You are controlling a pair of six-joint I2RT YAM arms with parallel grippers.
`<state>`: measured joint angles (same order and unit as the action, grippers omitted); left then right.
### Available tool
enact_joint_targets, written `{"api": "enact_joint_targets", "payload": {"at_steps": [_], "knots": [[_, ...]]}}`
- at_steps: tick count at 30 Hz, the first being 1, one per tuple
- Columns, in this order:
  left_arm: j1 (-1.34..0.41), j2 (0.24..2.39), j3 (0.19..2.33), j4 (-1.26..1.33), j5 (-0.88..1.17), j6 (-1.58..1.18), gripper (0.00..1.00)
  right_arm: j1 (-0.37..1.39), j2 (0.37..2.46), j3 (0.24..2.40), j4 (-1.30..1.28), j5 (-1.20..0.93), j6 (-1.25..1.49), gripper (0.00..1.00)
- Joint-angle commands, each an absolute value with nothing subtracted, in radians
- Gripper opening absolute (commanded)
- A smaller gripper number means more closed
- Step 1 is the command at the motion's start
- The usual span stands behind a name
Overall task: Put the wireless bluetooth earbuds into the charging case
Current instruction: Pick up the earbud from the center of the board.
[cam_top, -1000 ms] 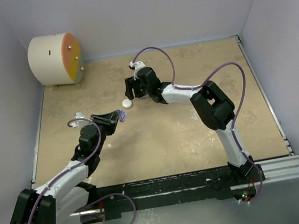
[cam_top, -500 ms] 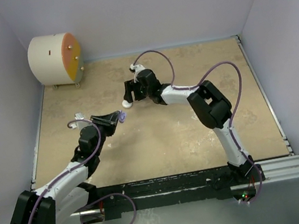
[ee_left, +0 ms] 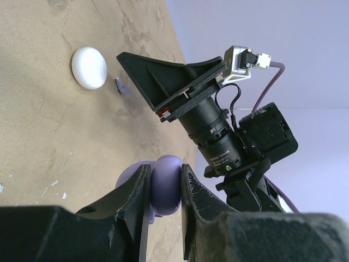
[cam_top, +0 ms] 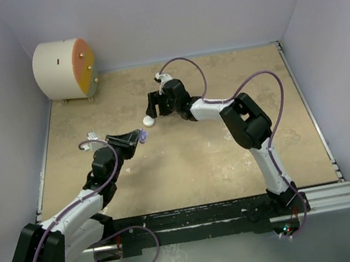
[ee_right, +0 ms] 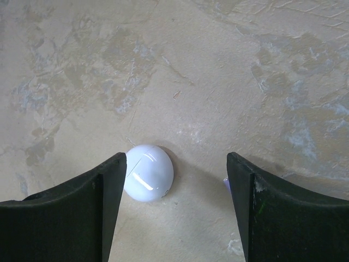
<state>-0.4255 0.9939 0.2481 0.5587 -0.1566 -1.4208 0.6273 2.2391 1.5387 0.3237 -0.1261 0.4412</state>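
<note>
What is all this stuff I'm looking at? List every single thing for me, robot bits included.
white case: one, white, round, on the table just beyond the right fingertips.
purple case: one, lilac, clamped between the left fingers.
purple earbud: one visible, lilac, tiny, on the table beside the white case.
drum: one, white with an orange face, far left corner.
table: one, mottled beige.
left arm: one, white and black; left fingers shut on the purple case.
right arm: one, white and black; right fingers open, both just short of the white case.
</note>
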Motion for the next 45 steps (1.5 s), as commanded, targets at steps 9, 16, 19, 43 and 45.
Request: {"api": "enact_joint_targets", "payload": {"at_steps": [9,16,19,43,45], "knots": [[-0.417,0.971,0.245,0.592,-0.161,-1.422,0.0,0.624,2.256,1.535,0.354,-0.178,0.453,0.77],[-0.417,0.97,0.244,0.594,-0.162,-1.424,0.0,0.624,2.264,1.527,0.348,-0.172,0.454,0.77],[-0.418,0.969,0.245,0.594,-0.161,-1.424,0.0,0.624,2.273,1.533,0.337,-0.172,0.454,0.77],[-0.417,0.984,0.248,0.605,-0.157,-1.428,0.0,0.62,2.185,1.402,0.344,-0.143,0.414,0.77],[-0.418,0.987,0.248,0.606,-0.156,-1.427,0.0,0.619,2.18,1.408,0.343,-0.14,0.407,0.77]]}}
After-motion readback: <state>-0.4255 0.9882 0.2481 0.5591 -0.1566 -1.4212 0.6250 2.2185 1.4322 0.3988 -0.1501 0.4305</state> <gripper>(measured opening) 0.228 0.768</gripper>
